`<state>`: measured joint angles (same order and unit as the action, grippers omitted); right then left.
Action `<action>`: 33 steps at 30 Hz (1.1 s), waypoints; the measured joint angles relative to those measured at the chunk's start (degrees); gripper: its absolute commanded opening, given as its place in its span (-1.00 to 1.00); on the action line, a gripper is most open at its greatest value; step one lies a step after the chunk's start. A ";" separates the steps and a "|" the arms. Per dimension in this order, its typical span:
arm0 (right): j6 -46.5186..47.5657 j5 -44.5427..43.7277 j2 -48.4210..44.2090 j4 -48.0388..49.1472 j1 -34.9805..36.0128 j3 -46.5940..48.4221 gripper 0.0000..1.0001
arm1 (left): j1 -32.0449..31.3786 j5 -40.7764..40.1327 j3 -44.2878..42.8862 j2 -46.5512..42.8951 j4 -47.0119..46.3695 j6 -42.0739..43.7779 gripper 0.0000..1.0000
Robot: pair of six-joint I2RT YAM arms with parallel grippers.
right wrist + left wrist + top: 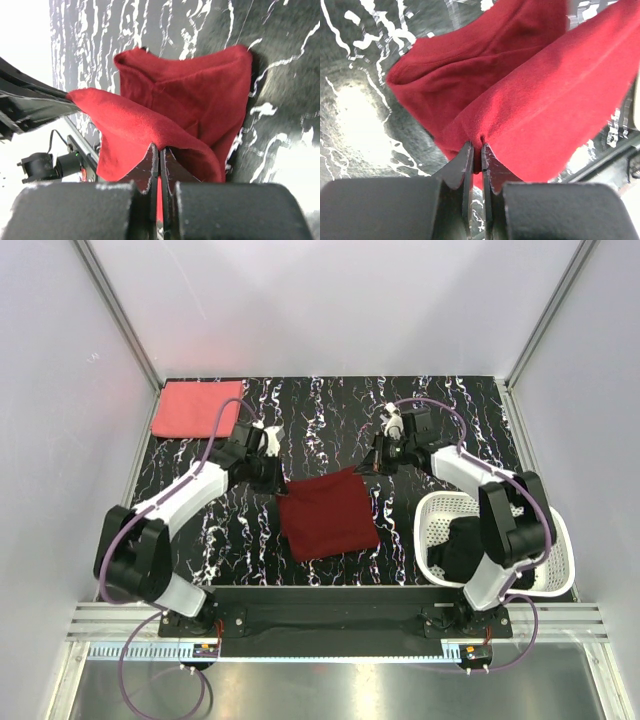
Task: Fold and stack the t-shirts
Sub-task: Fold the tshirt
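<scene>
Left gripper (pixel 476 148) pinched shut on the upper-left corner of the maroon shirt (pixel 328 513); right gripper (pixel 160 149) clamped on its upper-right corner; shirt sits mid-frame on the worktop (pixel 440 420), upper edge raised. Coral shirt (pixel 195 408) folded flat, upper left; black shirt (pixel 465 545) in basket (pixel 432 508), lower right. Judged step: another fold of maroon; next move needs both arms drawing the edge evenly toward the lower hem.
</scene>
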<state>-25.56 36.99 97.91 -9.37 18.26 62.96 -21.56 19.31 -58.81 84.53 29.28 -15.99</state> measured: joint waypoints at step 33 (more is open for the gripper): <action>-4.37 1.22 30.95 3.56 0.09 31.87 -0.04 | 9.44 -4.42 -15.26 21.92 -1.99 -2.49 -0.35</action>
<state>-29.93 38.22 128.86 -5.80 18.35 94.83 -12.12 14.90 -74.06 106.45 27.29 -18.48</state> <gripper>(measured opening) 0.382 0.278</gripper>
